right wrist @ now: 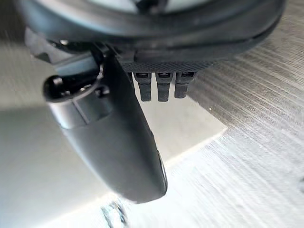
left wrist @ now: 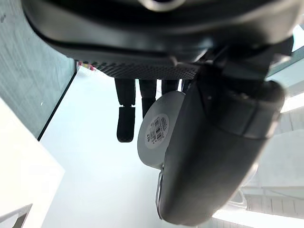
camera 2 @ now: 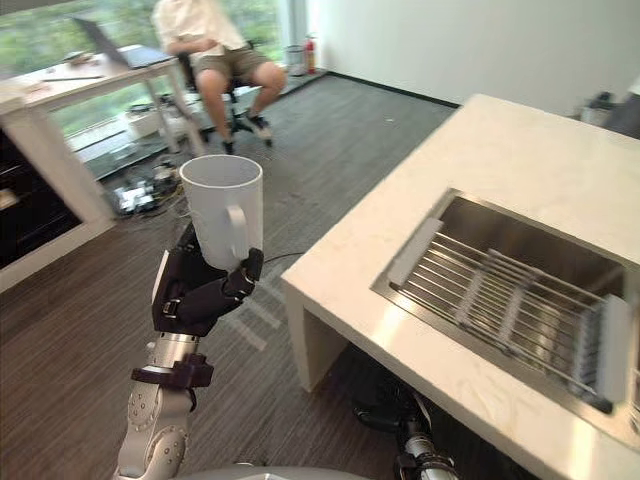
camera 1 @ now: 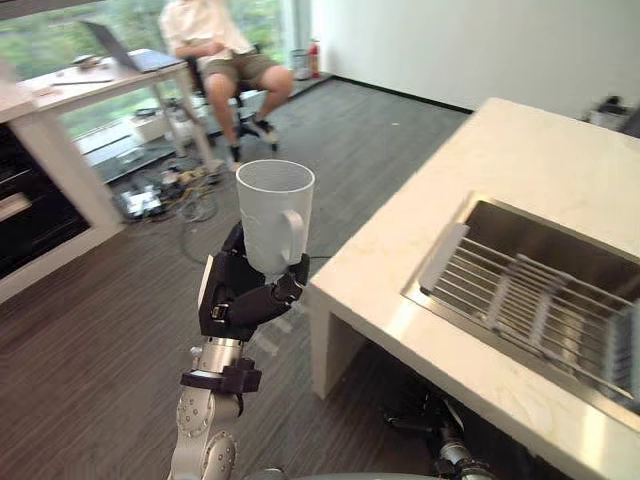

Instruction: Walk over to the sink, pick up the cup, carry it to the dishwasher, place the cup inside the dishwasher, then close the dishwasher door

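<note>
Grips the cup (camera 1: 275,215) in the left hand (camera 1: 240,295), closed round its lower part from below. Holds it upright, mouth up, handle turned toward 5 o'clock, raised in the air above the floor (camera 1: 90,350). Carries it clear of the counter (camera 1: 520,150), at about 9 o'clock from the counter's near corner, near but not touching. Shows, from the left wrist, the cup's round base with a sticker (left wrist: 156,130) on it, clamped between the thumb and the fingers (left wrist: 126,123). Finds the sink (camera 1: 540,228) sunk into the counter at 3 o'clock from the cup, well apart from it, with a wire rack (camera 1: 510,295) lying inside. Leaves the right hand (right wrist: 114,142) empty and loose, wrapped round nothing, hanging above grey floor and a pale surface. Looks past the cup to a seated person (camera 1: 215,35) at 12 o'clock, well beyond it. Places a desk (camera 1: 70,85) at 11 o'clock, just beside the person, with a laptop (camera 1: 125,48) open on top. Spots a tangle of cables (camera 1: 170,190) on the floor at 11 o'clock from the cup, near the desk's foot. Meets a dark cabinet (camera 1: 30,215) at 9 o'clock, well apart from the hand. Ends at a white wall (camera 1: 450,40) at 1 o'clock, beyond the counter's far end.
</note>
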